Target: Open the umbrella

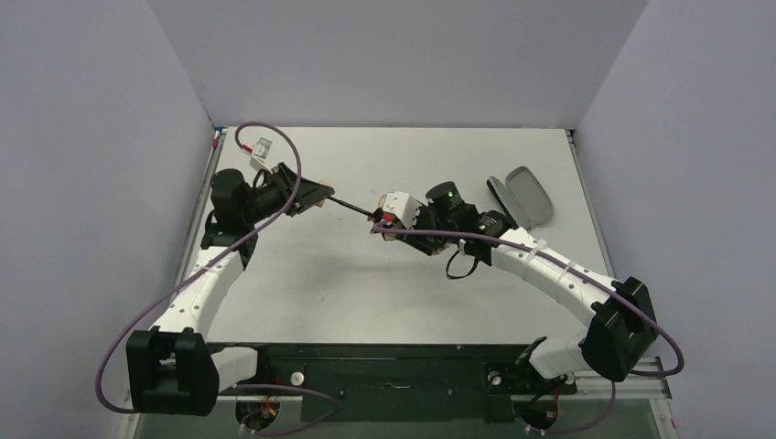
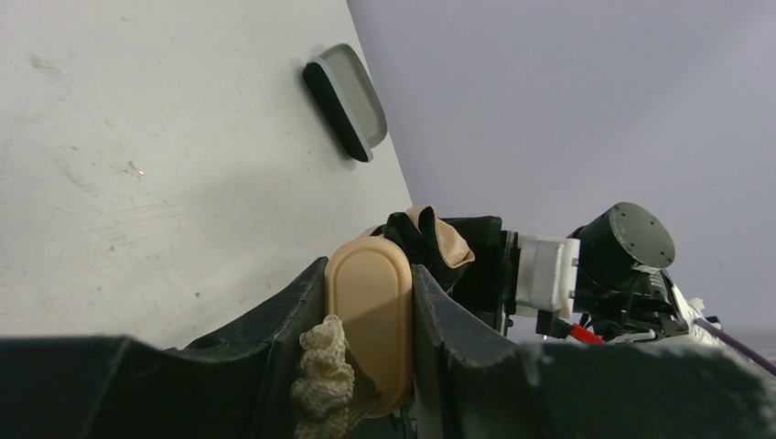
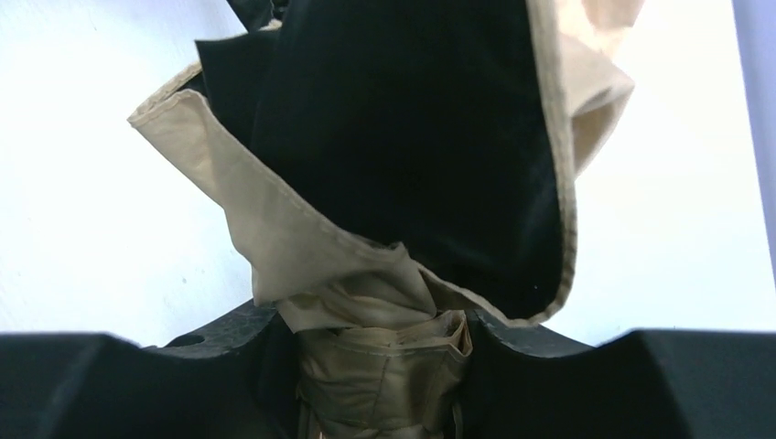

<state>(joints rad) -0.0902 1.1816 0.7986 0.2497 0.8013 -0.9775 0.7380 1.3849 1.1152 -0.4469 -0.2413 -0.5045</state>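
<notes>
Left gripper (image 1: 311,195) pinches the handle (image 2: 371,320); right gripper (image 1: 388,219) pinches the bunched canopy (image 3: 384,366). The shaft (image 1: 352,208) runs straight between them.

I read umbrella (image 3: 393,274) canopy tan-peach, underside black | handle (image 2: 369,315) tan, cord (image 2: 322,375) beige | case (image 2: 346,101) grey, black edge | table (image 1: 366,293) white

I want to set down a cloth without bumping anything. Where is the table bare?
The table is bare in the near middle, in front of the umbrella, and along its far edge. Crowded: the line from the left gripper to the right gripper, and the right rear around the grey case.
</notes>
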